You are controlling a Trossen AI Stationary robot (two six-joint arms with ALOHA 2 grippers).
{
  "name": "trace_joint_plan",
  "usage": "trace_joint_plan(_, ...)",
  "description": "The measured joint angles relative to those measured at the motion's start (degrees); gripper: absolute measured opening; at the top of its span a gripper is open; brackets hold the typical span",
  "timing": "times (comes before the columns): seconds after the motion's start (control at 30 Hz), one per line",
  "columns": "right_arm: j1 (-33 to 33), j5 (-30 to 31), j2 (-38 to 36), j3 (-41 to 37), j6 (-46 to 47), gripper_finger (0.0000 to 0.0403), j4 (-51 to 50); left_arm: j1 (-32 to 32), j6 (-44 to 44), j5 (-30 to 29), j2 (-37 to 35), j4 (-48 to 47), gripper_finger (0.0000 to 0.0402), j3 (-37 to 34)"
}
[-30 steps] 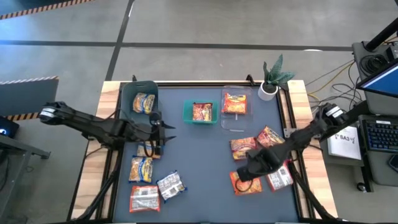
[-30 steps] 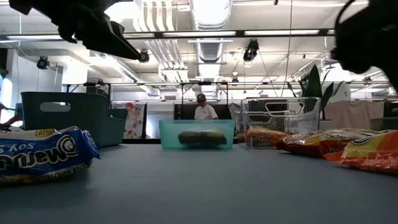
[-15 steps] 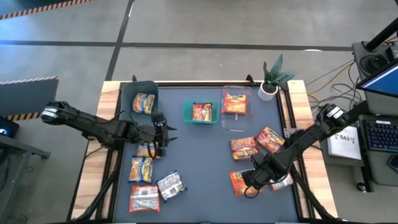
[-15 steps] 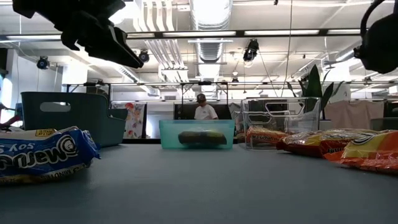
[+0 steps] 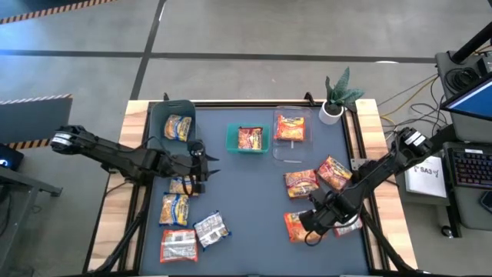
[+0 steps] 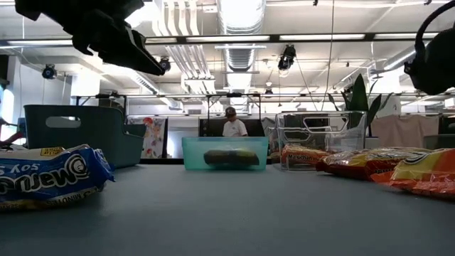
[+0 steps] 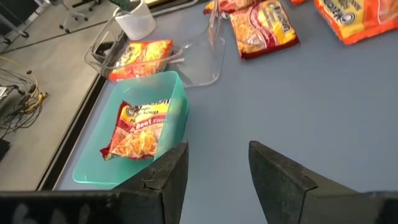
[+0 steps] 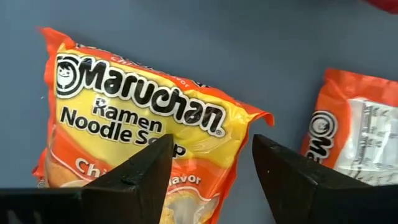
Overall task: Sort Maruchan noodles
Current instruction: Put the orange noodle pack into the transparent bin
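Observation:
Maruchan packets lie flat on the blue mat. An orange one [image 5: 294,226] [image 8: 143,130] sits under my right gripper [image 5: 309,224] [image 8: 210,180], which hangs open above it, one finger over each side. A red-and-white packet [image 8: 357,134] lies beside it. Two more orange packets [image 5: 301,182] [image 5: 334,171] lie farther back. My left gripper [image 5: 201,165] [image 7: 217,177] is open above the mat, next to a yellow-and-blue packet [image 5: 181,185]. Another yellow-and-blue one [image 5: 174,208], a red-and-white one and a blue-and-white one lie nearer the front edge.
Three bins stand along the far side, each holding a packet: a dark grey-blue bin [image 5: 165,115], a teal bin [image 5: 231,138] [image 7: 171,87] and a clear bin [image 5: 278,150] [image 7: 214,56]. A small potted plant [image 5: 336,98] stands at the far right corner. A person shows in the room behind.
My right gripper has moved toward the table's near edge and now stands over the nearest orange packet. The packets have not moved.

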Motion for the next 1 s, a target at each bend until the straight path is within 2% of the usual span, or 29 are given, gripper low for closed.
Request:
trace_joint_plan(0.47, 0.0, 3.9, -0.2, -0.1, -1.6, 0.0019, 4.5, 0.0, 0.4, 0.0, 0.0, 3.4, 0.0151, 0.0)
trace_joint_plan(0.73, 0.0, 8.7, -3.3, -0.1, -4.1, 0.0008, 6.8, 0.0, -0.4, 0.0, 0.0, 6.1, 0.0151, 0.0)
trace_joint_plan(1.0, -0.5, 21.7, -8.6, -0.1, -12.8, 0.0008, 13.0, 0.0, -2.1, 0.0, 0.0, 8.9, 0.0151, 0.0)
